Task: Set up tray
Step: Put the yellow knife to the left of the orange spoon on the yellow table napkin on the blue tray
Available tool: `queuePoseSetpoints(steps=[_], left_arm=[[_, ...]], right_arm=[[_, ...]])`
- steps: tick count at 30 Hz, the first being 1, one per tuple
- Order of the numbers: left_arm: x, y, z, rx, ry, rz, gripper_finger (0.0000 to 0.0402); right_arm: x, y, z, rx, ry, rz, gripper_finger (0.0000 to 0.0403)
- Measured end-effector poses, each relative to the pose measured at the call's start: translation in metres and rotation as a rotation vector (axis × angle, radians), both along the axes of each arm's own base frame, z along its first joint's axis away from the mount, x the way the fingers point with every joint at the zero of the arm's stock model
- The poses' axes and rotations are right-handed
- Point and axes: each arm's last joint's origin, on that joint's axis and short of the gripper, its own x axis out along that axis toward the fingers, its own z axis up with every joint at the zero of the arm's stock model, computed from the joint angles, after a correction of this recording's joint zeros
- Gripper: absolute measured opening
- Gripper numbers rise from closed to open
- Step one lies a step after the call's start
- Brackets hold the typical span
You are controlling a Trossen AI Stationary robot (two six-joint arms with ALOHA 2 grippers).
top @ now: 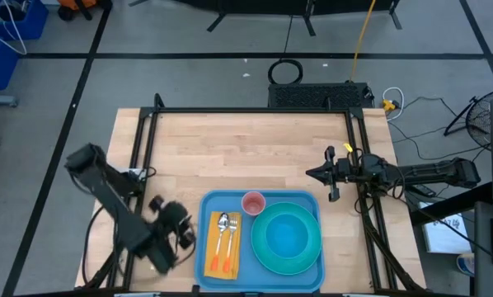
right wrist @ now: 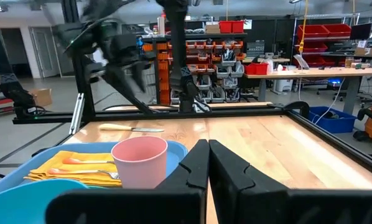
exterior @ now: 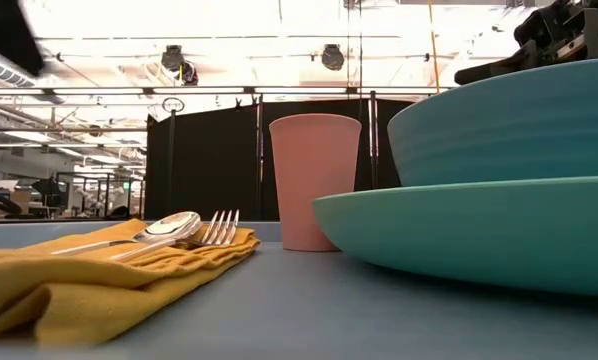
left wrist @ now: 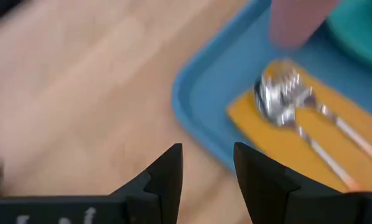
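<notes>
The blue tray [top: 207,268] lies at the table's near edge. On it sit a turquoise plate [top: 267,257] carrying a turquoise bowl [top: 288,238], a pink cup [top: 253,202] standing upright by the far rim, and a yellow napkin [top: 223,247] with a spoon [exterior: 169,228] and fork [exterior: 214,232] laid on top. My left gripper [top: 187,233] hovers open just left of the tray's left rim [left wrist: 198,106], touching nothing. My right gripper [top: 310,175] is shut and hangs over bare wood beyond the tray's far right corner, pointing toward the table's left.
A knife [right wrist: 131,129] lies on the wood left of the tray, toward the left arm's base. Bare tabletop [top: 246,148] stretches across the far half. Black frame rails [top: 246,110] border the far and side edges. Shelves and benches fill the room behind.
</notes>
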Motion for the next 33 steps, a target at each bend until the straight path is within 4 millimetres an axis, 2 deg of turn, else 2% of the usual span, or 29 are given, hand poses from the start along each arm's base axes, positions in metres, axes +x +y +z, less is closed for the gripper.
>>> queuePoseSetpoints(steps=[6, 10, 14, 18, 20, 24, 27, 30, 33], left_arm=[[0.020, 0.055, 0.007, 0.098, -0.017, -0.361, 0.0147], [0.034, 0.094, 0.014, 0.136, 0.062, -0.551, 0.0147], [0.032, 0.145, 0.020, 0.083, 0.147, -0.407, 0.0147], [0.009, 0.188, 0.025, -0.095, 0.195, -0.073, 0.0147], [-0.003, 0.198, 0.028, -0.184, 0.206, 0.049, 0.0147], [-0.017, 0.198, 0.029, -0.264, 0.272, 0.126, 0.0147], [-0.019, 0.196, 0.028, -0.267, 0.301, 0.101, 0.0147], [-0.019, 0.195, 0.023, -0.272, 0.232, 0.044, 0.0147], [-0.026, 0.196, 0.008, -0.294, 0.140, 0.011, 0.0147]], right_arm=[[0.000, 0.000, 0.000, -0.005, 0.002, -0.001, 0.0000], [0.000, 0.000, -0.001, -0.007, 0.013, 0.000, 0.0000], [0.001, 0.000, -0.004, -0.008, 0.037, -0.001, 0.0000], [0.001, 0.000, -0.004, -0.019, 0.042, -0.001, 0.0000], [0.001, 0.000, -0.004, -0.024, 0.044, -0.001, 0.0000], [0.001, 0.000, -0.004, -0.045, 0.044, -0.002, 0.0000], [0.001, 0.000, -0.004, -0.060, 0.045, -0.004, 0.0000], [0.001, 0.000, -0.004, -0.075, 0.045, -0.008, 0.0000], [0.001, 0.000, -0.004, -0.078, 0.045, -0.008, 0.0000]])
